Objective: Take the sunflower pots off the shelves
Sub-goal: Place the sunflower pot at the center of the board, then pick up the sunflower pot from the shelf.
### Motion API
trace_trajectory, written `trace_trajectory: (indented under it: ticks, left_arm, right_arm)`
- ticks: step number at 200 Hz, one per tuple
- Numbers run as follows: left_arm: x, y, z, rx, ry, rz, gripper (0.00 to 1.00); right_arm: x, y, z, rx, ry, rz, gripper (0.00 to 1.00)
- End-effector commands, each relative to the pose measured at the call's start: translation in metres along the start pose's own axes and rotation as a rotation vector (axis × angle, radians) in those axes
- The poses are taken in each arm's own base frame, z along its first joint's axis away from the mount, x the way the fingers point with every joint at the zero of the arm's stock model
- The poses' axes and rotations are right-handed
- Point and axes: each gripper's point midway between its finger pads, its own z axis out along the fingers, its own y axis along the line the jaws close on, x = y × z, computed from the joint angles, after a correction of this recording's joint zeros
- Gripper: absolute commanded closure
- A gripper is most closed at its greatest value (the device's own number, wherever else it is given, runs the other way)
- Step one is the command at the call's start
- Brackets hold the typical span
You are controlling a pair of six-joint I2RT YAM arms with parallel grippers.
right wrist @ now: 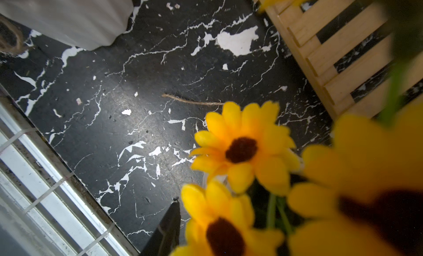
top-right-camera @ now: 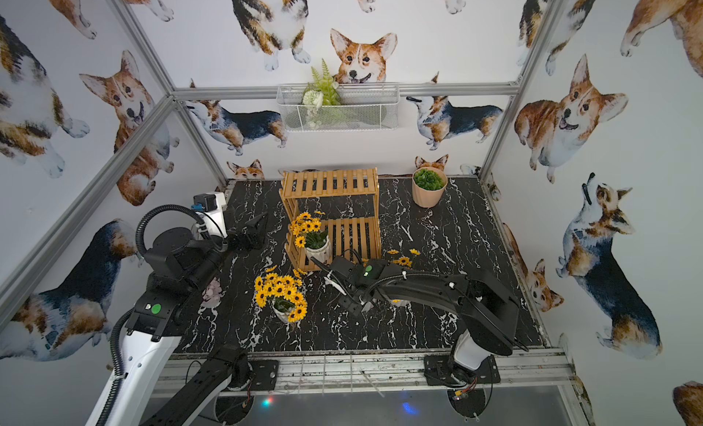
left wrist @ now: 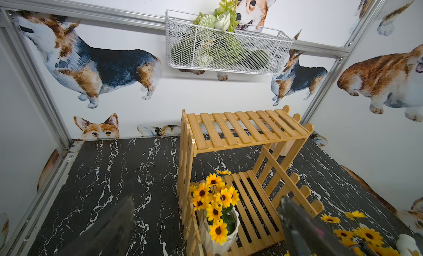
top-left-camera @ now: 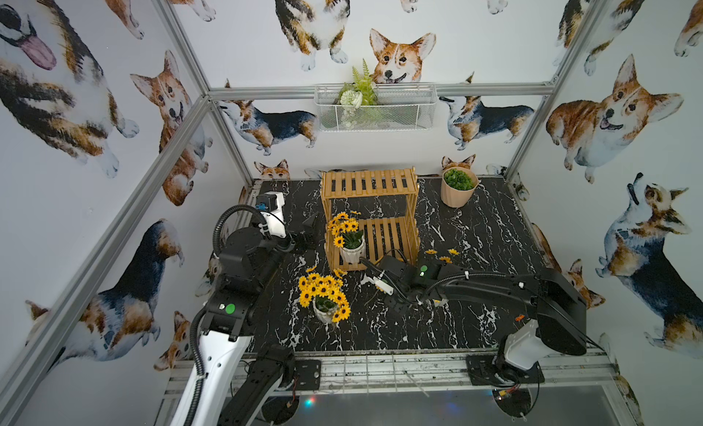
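The left gripper [top-left-camera: 309, 230] gapes wide, empty, beside the shelves [top-left-camera: 371, 184]. The right gripper [top-left-camera: 403, 302] sits low among blooms [right wrist: 242, 149], opening hidden. One sunflower pot [top-left-camera: 352, 251] stands on the lower shelf, a second pot [top-left-camera: 325, 308] on the table [top-left-camera: 475, 253].

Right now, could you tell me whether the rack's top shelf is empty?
Empty: the top shelf shows only bare slats in both top views. One sunflower pot stands on the lower shelf.

No readable text, label, brand, number or sign on anything in any view.
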Motion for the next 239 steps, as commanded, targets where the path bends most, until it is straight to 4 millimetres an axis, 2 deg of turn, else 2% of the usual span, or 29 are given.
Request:
trace_trajectory:
  ticks: [1, 51, 88, 116, 120, 129, 172, 216, 239]
  left_arm:
    - [-0.006, -0.001, 0.000, 0.005, -0.028, 0.000, 0.00]
    - [-0.005, 0.000, 0.001, 0.004, -0.029, 0.001, 0.00]
    - [-0.006, 0.000, -0.001, -0.001, -0.035, 0.002, 0.00]
    - [-0.007, 0.001, -0.002, -0.005, -0.039, 0.004, 0.00]
    - [-0.006, 0.001, -0.002, -0.006, -0.038, 0.004, 0.00]
    - [-0.007, 0.001, -0.003, -0.006, -0.040, 0.004, 0.00]
    - [-0.009, 0.001, -0.006, -0.009, -0.046, 0.003, 0.00]
    - [-0.010, 0.003, -0.010, -0.024, -0.045, 0.014, 0.00]
    - [-0.010, 0.003, -0.010, -0.025, -0.046, 0.016, 0.00]
  right_arm:
    - [-0.008, 0.000, -0.012, -0.005, -0.026, 0.006, 0.59]
    - [-0.025, 0.009, -0.044, -0.066, -0.093, 0.002, 0.52]
    - [-0.040, 0.023, -0.073, -0.153, -0.168, -0.065, 0.40]
    - [-0.052, 0.018, -0.089, -0.215, -0.205, -0.052, 0.38]
    - [-0.054, 0.017, -0.090, -0.226, -0.209, -0.048, 0.34]
    - [-0.059, 0.012, -0.093, -0.230, -0.221, -0.047, 0.33]
    - [-0.086, -0.011, -0.096, -0.205, -0.237, -0.072, 0.31]
    - [-0.108, -0.018, -0.087, -0.248, -0.183, -0.126, 0.32]
    - [-0.116, -0.020, -0.076, -0.256, -0.152, -0.155, 0.33]
